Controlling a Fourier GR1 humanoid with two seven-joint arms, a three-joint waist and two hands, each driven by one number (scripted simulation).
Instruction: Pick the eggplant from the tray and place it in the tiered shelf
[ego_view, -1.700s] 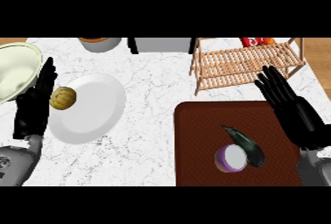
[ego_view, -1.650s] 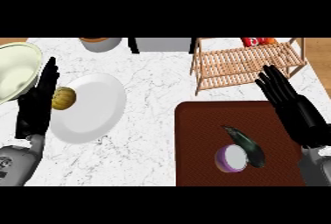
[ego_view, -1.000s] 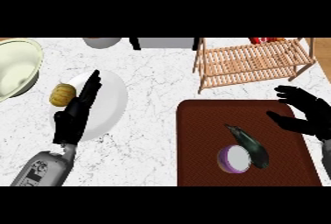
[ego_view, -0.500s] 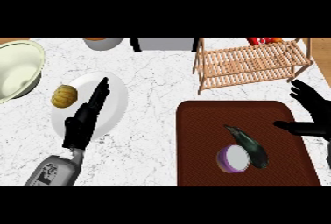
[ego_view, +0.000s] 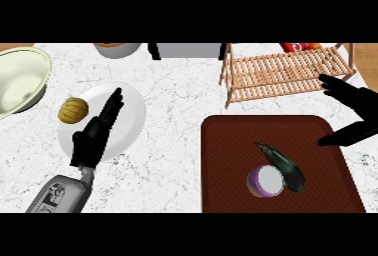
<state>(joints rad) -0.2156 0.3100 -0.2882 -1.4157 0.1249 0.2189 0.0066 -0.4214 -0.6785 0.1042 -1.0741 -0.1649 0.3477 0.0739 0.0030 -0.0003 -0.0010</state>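
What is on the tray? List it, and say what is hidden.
On the tray: a dark eggplant and, touching it, a purple-rimmed round piece. The right hand covers part of the tray's right edge.

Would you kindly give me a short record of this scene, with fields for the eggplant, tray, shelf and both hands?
eggplant: lying on tray, not held
tray: dark red, counter's right side
tiered shelf: wooden, behind tray
right hand: open, over tray's far right edge
left hand: open, over white plate
task state: pick not yet done
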